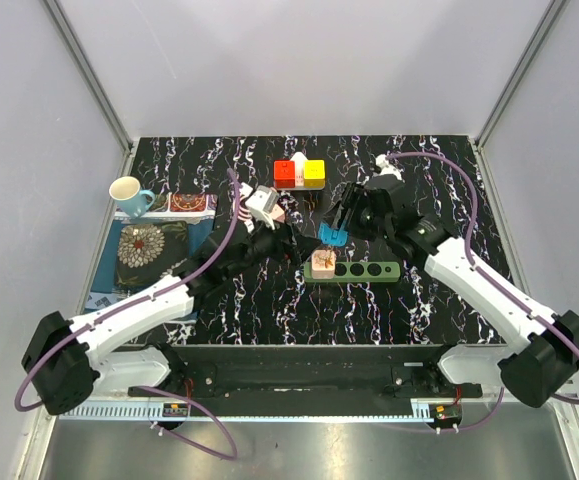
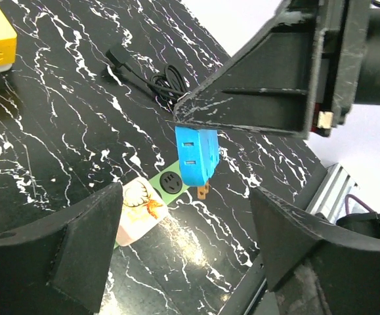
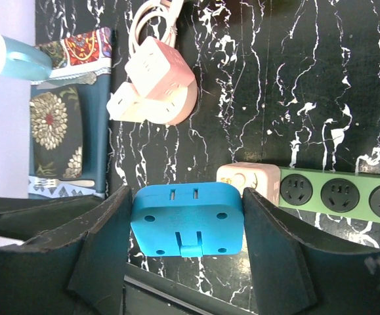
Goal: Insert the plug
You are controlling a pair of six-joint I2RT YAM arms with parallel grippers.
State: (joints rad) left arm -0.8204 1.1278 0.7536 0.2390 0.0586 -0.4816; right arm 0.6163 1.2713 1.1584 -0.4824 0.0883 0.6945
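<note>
Right wrist view has the blue plug (image 3: 186, 216) pinched between the two fingers of the right tool (image 3: 188, 231), one finger pressed on each short side. Just beyond it on the black marbled desk (image 3: 334, 79) lies the green strip (image 3: 337, 193) with three round sockets showing, and a pale cube (image 3: 249, 180) sits on its left end. Farther off lie a pink strip (image 3: 157, 82) with a white cord, a patterned cloth (image 3: 58, 125) and a teal cup (image 3: 16, 58).

From the left wrist, the plug hangs in the air under the right tool. Its copper prongs point down and sit bare, not in any socket. It is above the cube end of the strip, near the socket beside the cube. The left tool (image 2: 186, 216) is spread wide with nothing between its fingers, and it faces the plug from close by. A coiled black cable (image 2: 157, 82) lies behind.

From the top, a red block (image 1: 289, 172) and a yellow block (image 1: 314, 172) stand with a white gap between them at the back of the desk.
</note>
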